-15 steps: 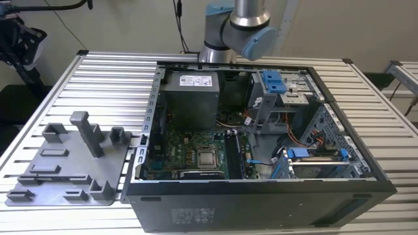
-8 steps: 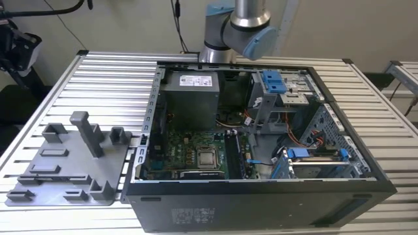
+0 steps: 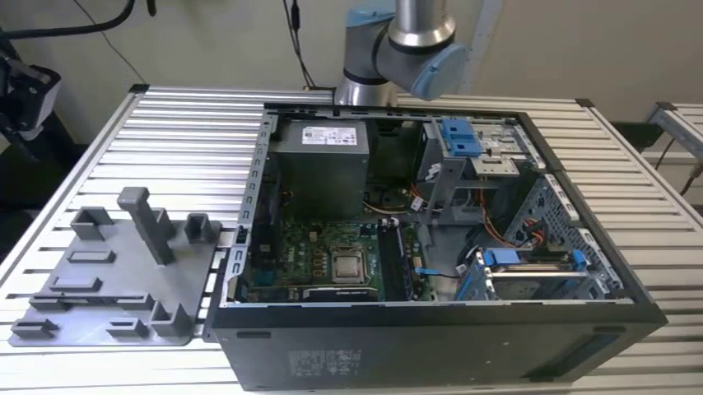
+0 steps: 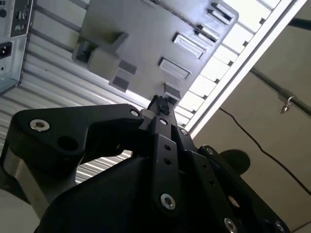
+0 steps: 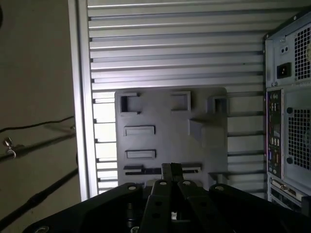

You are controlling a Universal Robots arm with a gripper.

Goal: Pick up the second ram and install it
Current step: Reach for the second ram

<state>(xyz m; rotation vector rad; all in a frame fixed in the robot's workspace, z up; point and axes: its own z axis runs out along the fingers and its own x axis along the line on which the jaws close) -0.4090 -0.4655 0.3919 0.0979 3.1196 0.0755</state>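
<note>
Fingers (image 5: 166,173) pressed together on nothing hang well clear of the grey holder tray (image 5: 170,111), in whose slot a dark strip, judged the second ram (image 5: 143,171), lies straight ahead of them, long axis parallel to the tray's neighbouring slot blocks (image 5: 140,154)

No text can be read with certainty. In the exterior view a white label (image 3: 329,133) sits on the grey power supply (image 3: 318,177), in the upper middle of the frame, but its print is too small to read. On the dark outer wall of the computer case (image 3: 462,350), at the bottom of the frame, a block of pale print (image 3: 329,363) is too small as well.
</note>
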